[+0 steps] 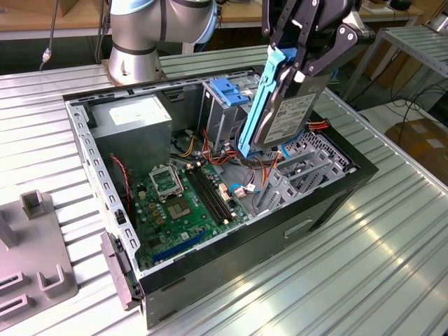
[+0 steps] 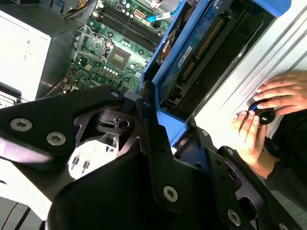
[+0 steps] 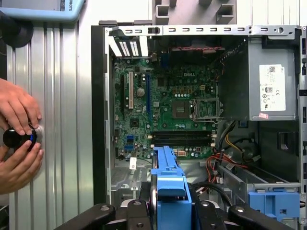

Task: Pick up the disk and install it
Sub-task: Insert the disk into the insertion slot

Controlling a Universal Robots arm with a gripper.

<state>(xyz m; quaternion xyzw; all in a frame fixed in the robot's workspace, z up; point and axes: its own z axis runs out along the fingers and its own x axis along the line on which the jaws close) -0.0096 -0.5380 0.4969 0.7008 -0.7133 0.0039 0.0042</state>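
High over the bay end of the open computer case (image 1: 329,210), clenched on the disk (image 1: 288,115): the gripper (image 1: 302,59), black fingers pressing across the blue carrier rails at the upper end. Hangs steeply tilted, white label turned toward the exterior view's right, one blue rail running down the side toward the exterior view's left. Dips with its lower end toward the case, clear of the parts inside. Shows edge-on between the fingers in the first wrist view, and with its circuit side and connector edge in the second wrist view.

Directly beneath that lower end: a grey perforated drive cage (image 1: 302,171), with red and orange cables (image 1: 269,168) crossing just beside it. Beside the disk's blue rail, on the exterior view's left: a second grey cage topped by a blue plastic bracket (image 1: 225,91), with a clear gap between it and the disk. Farther along the case floor: the green motherboard (image 1: 178,203) with its dark memory slots, then the grey power supply (image 1: 133,119) in the far corner.

Around the case: a ribbed aluminium table (image 1: 364,280), the arm's base (image 1: 140,35) standing behind the case, and a grey fixture block (image 1: 42,266) at the exterior view's left. Beside the case in the first wrist view: a person's hands (image 3: 19,108) cupped around a black knob (image 3: 17,138) on the table, well apart from the disk.
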